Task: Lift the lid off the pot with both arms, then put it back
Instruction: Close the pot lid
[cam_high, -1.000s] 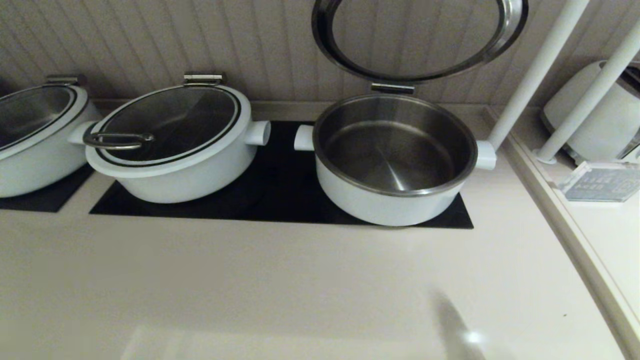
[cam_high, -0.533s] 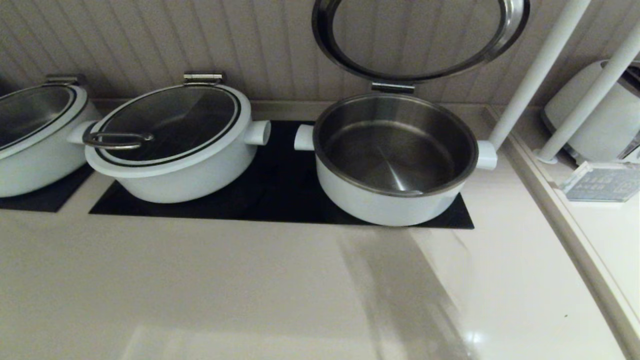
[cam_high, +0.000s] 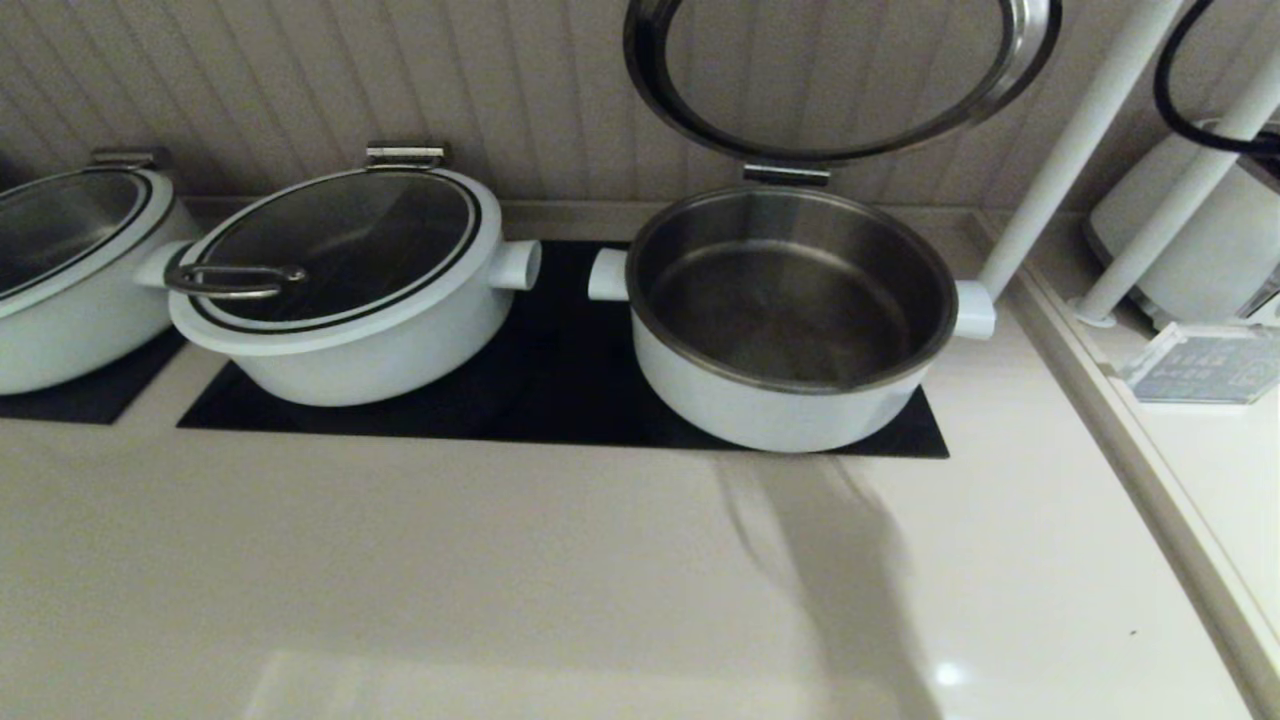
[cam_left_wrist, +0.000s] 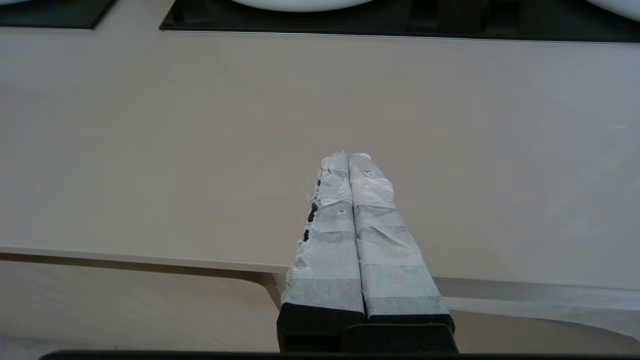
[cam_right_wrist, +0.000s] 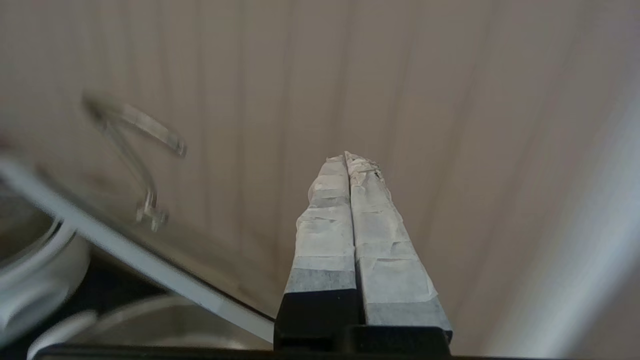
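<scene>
The pot stands uncovered on the right of the black hob, its steel bowl empty. The lid is tipped up on the rear hinge, near upright against the wall. No gripper shows in the head view; only a black cable loop shows at top right. In the right wrist view my right gripper is shut and empty, aimed at the wall beside the raised lid with its bar handle. My left gripper is shut and empty, low over the counter near the front edge.
A second white pot with a loop-handled lid sits left of the open one, a third at far left. Two white posts, a white appliance and a clear card holder stand to the right.
An arm's shadow has spread up the counter onto the open pot and into its bowl. A black cable loop has come into view at top right. Pots and lid are unmoved.
</scene>
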